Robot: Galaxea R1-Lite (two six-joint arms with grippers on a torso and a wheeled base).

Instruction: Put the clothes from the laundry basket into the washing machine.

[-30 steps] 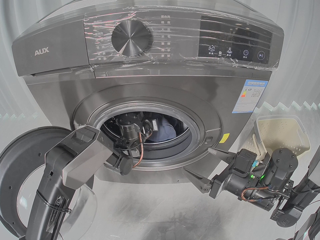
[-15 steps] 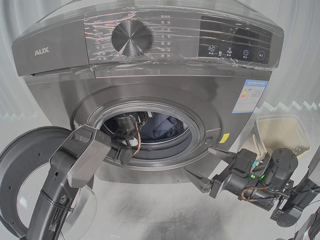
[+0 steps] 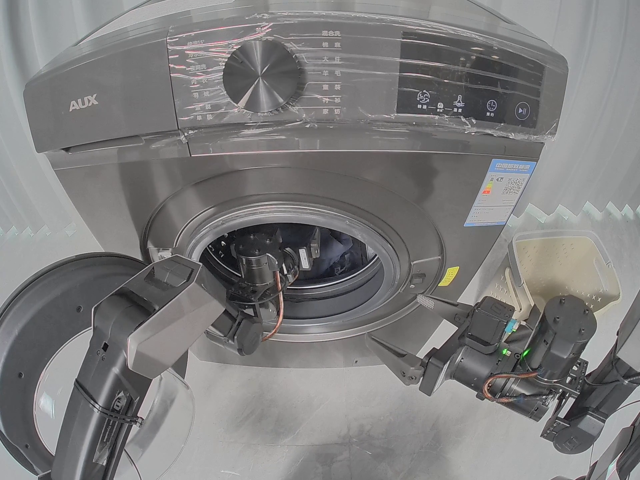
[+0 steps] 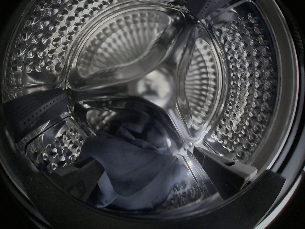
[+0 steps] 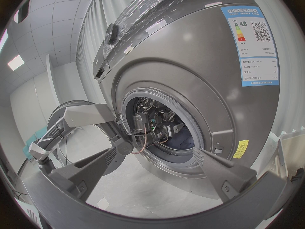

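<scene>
Head view: left gripper sits inside the washing machine drum, dark clothes at its 3 o'clock. Right gripper, fingers spread and empty, hangs at the opening's 5 o'clock. Left wrist view: fingers parted, gripping nothing, with the clothes heaped on the drum floor just beyond.

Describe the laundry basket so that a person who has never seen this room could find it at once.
Start at the big grey washing machine with its round door open. Beside its right side, below the blue label, stands the basket. It is the only cream-coloured thing here, plastic, with small holes in its walls.
</scene>
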